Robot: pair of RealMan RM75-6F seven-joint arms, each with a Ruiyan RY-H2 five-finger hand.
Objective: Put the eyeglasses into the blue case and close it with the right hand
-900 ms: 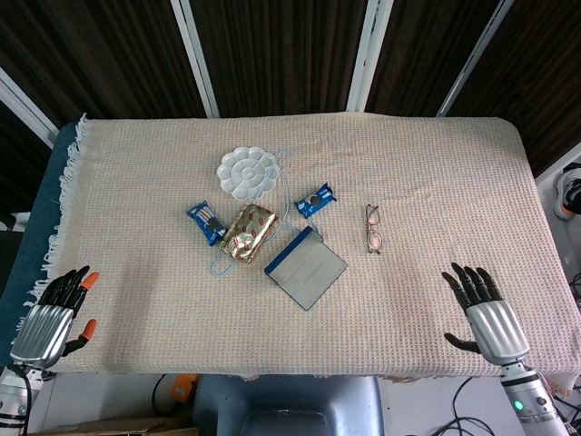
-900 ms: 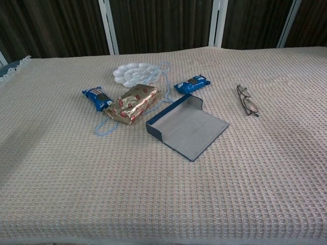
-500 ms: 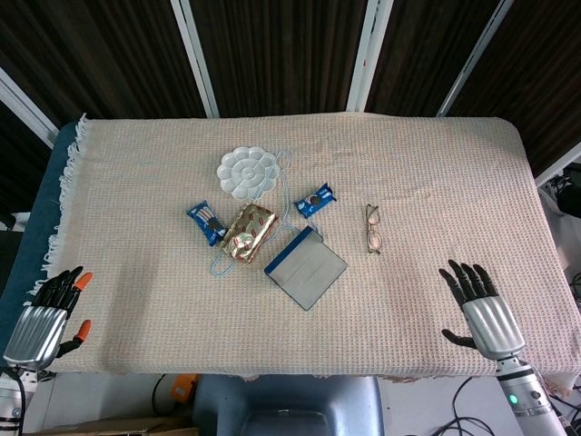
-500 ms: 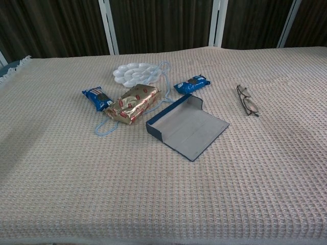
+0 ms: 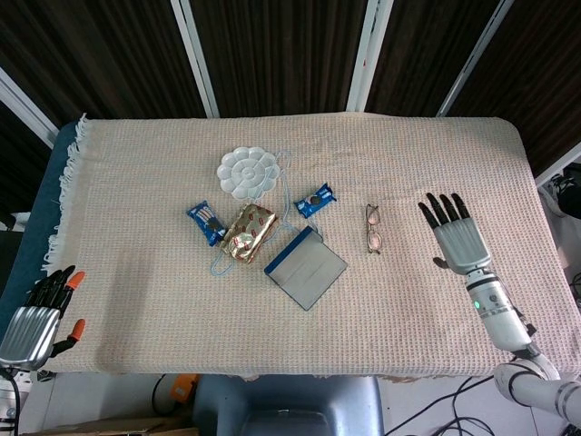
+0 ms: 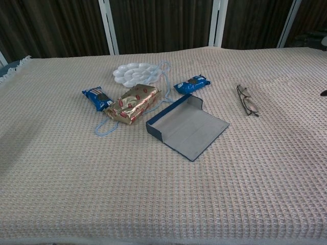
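The folded eyeglasses [image 5: 373,228] [image 6: 247,100] lie on the woven cloth right of centre. The blue case [image 5: 306,267] [image 6: 187,126] lies open and flat in the middle, its grey lining up and nothing in it. My right hand [image 5: 453,233] hovers over the cloth to the right of the eyeglasses, fingers spread and holding nothing; only a dark fingertip [image 6: 324,93] shows at the right edge of the chest view. My left hand [image 5: 38,313] hangs off the table's near left corner, fingers apart and empty.
Left of the case lie a gold-wrapped packet [image 5: 249,233], a blue snack pack [image 5: 206,222], a second blue snack pack [image 5: 316,199], a white flower-shaped palette [image 5: 247,173] and a light blue cord [image 6: 104,128]. Dark panels in white frames stand behind the table's far edge.
My right hand has moved from the near right edge forward, toward the eyeglasses. My left hand has drifted slightly left.
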